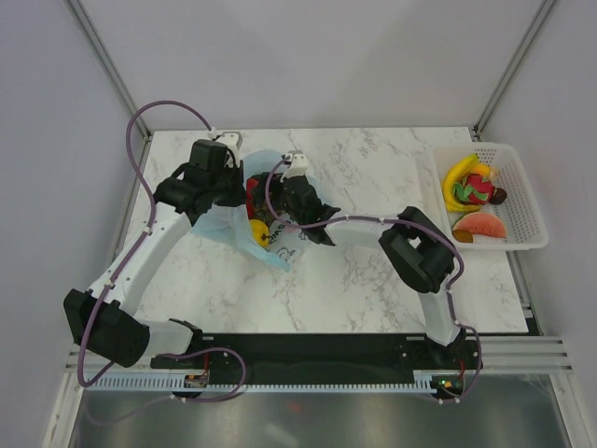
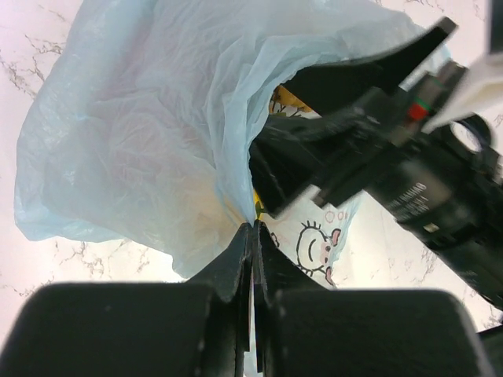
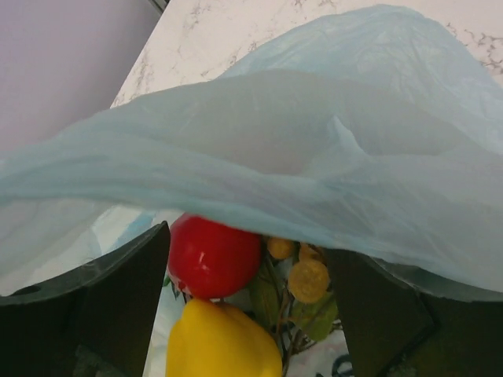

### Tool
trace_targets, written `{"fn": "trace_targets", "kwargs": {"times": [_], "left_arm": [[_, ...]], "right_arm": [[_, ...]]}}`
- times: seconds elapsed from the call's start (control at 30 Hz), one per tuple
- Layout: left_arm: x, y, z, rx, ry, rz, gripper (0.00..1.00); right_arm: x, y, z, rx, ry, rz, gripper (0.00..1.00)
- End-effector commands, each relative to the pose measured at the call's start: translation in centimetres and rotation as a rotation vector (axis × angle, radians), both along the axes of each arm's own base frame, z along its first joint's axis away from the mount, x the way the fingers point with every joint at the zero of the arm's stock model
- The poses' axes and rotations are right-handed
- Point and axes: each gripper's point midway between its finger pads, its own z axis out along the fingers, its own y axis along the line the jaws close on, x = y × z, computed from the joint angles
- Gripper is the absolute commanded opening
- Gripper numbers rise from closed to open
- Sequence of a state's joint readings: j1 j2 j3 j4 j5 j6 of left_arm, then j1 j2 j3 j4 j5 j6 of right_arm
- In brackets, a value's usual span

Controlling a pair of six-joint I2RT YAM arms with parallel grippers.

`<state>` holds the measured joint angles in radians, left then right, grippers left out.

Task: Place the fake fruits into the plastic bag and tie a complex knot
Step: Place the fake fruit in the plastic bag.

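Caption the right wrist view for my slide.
Open right gripper inside the plastic bag, a red fruit and a yellow fruit between its fingers.

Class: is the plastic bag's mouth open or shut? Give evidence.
Open. The left gripper pinches the plastic bag at its edge, and the right gripper reaches into the mouth, where a red fruit and a yellow fruit show.

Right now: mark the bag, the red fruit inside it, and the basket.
bag [image 2: 134, 133], left wrist view, crumpled side wall.
red fruit [image 3: 214, 255], right wrist view, glossy front.
basket [image 1: 524, 191], top view, right wall.
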<state>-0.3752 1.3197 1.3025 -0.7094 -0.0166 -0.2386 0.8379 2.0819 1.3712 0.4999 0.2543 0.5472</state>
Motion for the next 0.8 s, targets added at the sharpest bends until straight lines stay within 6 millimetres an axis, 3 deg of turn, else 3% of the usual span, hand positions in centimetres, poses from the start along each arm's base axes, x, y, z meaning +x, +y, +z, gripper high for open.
{"fn": "trace_targets", "kwargs": {"times": [0.0,0.13,0.23,0.27,0.3,0.43,0.6,0.67,0.7,0.77], "left_arm": [[0.4,-0.1,0.9,-0.031,-0.017,0.012,0.02],[-0.2,-0.6,0.5,-0.044,-0.009,-0.029,0.02],[-0.3,-0.7,0.2,-0.044,-0.004,-0.042,0.02],[-0.3,-0.8,0.1,-0.045,-0.003,-0.047,0.02],[-0.3,-0.9,0.1,-0.049,-0.002,-0.051,0.02],[-0.4,-1.1,0.0,-0.057,-0.002,-0.062,0.02],[-0.8,-1.5,-0.4,-0.067,0.008,-0.089,0.02],[-0.9,-1.6,-0.4,-0.072,0.005,-0.096,0.02],[-1.0,-1.6,-0.5,-0.074,0.009,-0.101,0.02],[-1.1,-1.8,-0.5,-0.080,0.008,-0.109,0.02]], "right_arm": [[-1.3,-1.6,7.3,0.088,-0.123,-0.006,0.84],[-3.4,-3.2,9.0,0.044,-0.126,0.036,0.78],[-4.7,-3.8,8.4,-0.079,-0.097,0.098,0.76],[-5.2,-4.5,9.7,-0.086,-0.113,0.101,0.76],[-5.8,-5.2,8.8,-0.138,-0.104,0.113,0.74],[-7.0,-8.4,8.9,-0.221,-0.100,0.099,0.73],[-6.5,-15.4,8.0,-0.310,0.001,-0.022,0.70],[-5.2,-19.8,9.2,-0.287,0.018,-0.118,0.69],[-5.2,-21.6,8.5,-0.300,0.046,-0.150,0.68],[-4.3,-27.1,9.4,-0.281,0.059,-0.294,0.67]]}}
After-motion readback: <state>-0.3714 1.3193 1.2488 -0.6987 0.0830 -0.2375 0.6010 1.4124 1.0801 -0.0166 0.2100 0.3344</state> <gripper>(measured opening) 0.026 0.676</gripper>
